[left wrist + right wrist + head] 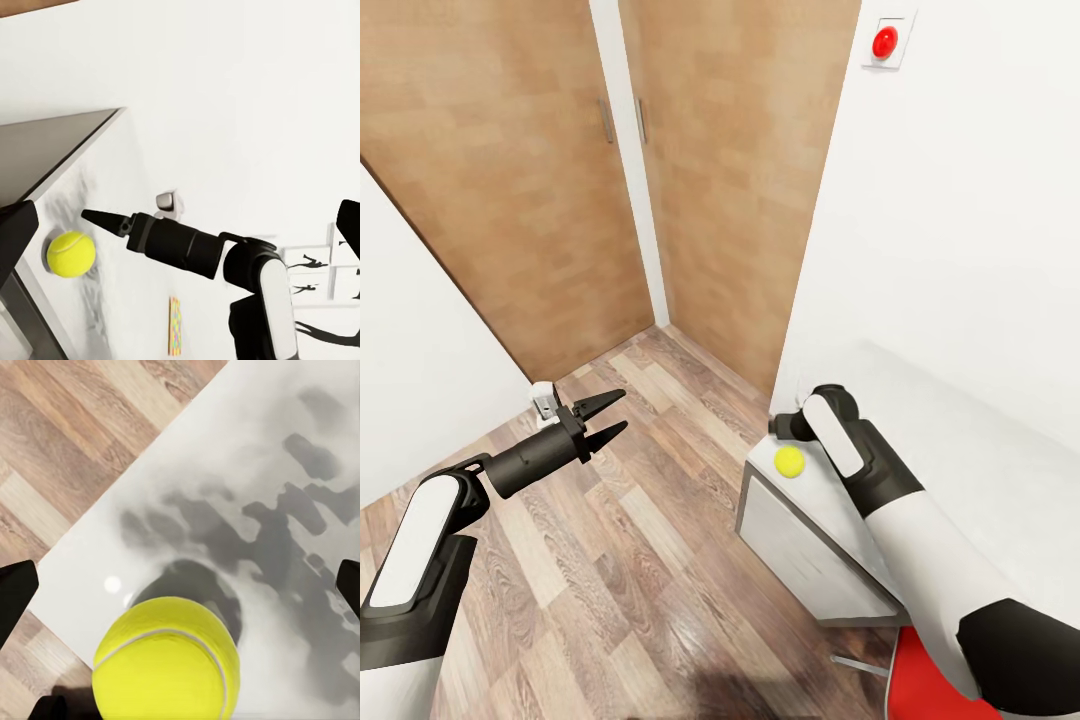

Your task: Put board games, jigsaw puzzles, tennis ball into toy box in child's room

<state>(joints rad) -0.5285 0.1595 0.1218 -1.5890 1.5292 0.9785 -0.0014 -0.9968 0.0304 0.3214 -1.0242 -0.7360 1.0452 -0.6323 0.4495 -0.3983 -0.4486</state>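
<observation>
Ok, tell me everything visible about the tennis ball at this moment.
The tennis ball is a small plain yellow-green sphere with a pale curved seam and a matte, felt-like look. It rests on the table top, pale grey and mottled, near its corner, casting a dark shadow. The right gripper hovers close, fingers apart; nothing grips the ball.

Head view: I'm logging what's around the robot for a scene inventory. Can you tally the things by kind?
Tennis ball: 1
Table: 1
Wooden doors: 2
Red wall button: 1
Red chair seat: 1
Grippers: 2, the left gripper open over the floor, the right gripper beside the ball
Total: 8
</observation>
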